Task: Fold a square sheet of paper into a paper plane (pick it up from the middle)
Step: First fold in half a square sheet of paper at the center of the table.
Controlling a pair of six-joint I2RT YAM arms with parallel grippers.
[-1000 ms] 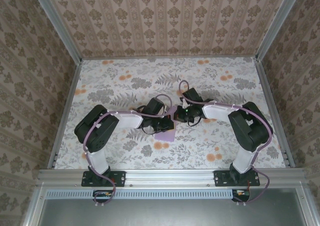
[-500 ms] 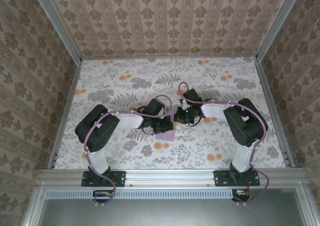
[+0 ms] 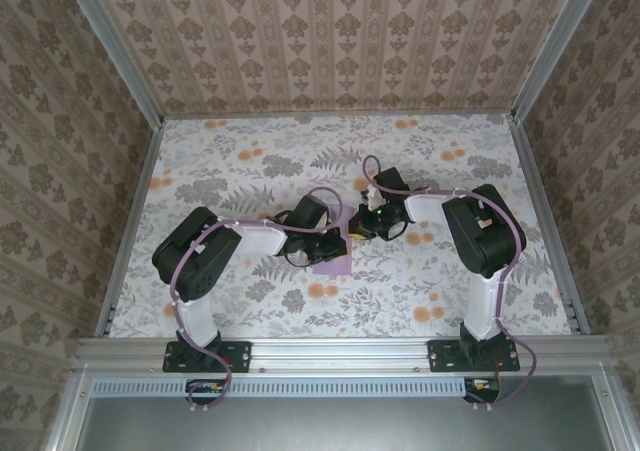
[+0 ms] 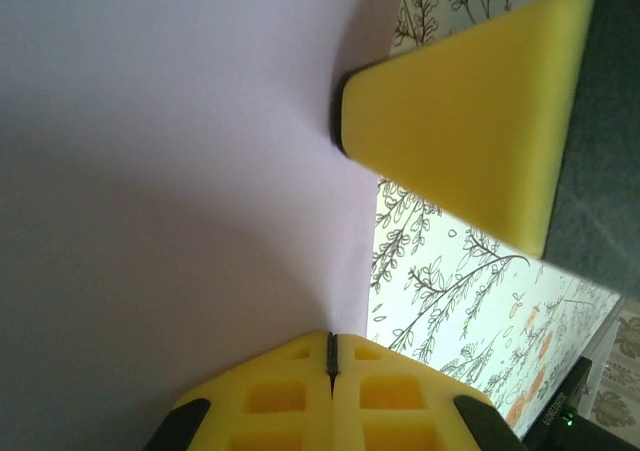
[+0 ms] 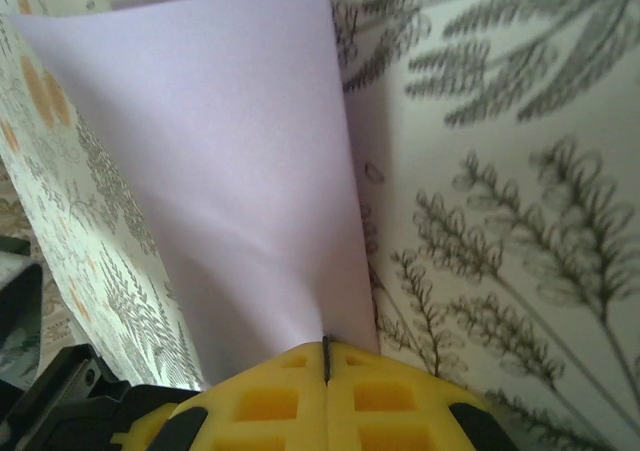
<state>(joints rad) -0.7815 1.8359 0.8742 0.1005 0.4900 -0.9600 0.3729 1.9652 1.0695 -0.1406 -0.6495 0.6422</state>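
The square sheet of paper (image 3: 330, 264) is plain lavender and sits mid-table between the two arms, mostly under them in the top view. My left gripper (image 3: 338, 245) is shut on one edge of it; in the left wrist view the sheet (image 4: 170, 161) spreads out from my closed yellow jaws (image 4: 332, 343). My right gripper (image 3: 353, 232) is shut on the sheet too; in the right wrist view the paper (image 5: 220, 171) rises curved from the pinch (image 5: 326, 346). The right gripper's yellow finger (image 4: 470, 121) presses the sheet's edge just beyond my left jaws. No paper plane shape shows.
The floral tabletop (image 3: 250, 166) lies open behind and to both sides of the grippers. Patterned walls with metal rails (image 3: 130, 221) close in the left, right and back. The arm bases stand on the near rail (image 3: 340, 349).
The right arm's elbow has swung left and inward, its gripper's fingers staying about as far from the left one as before. Less of the lavender sheet shows below the grippers. Both stay shut.
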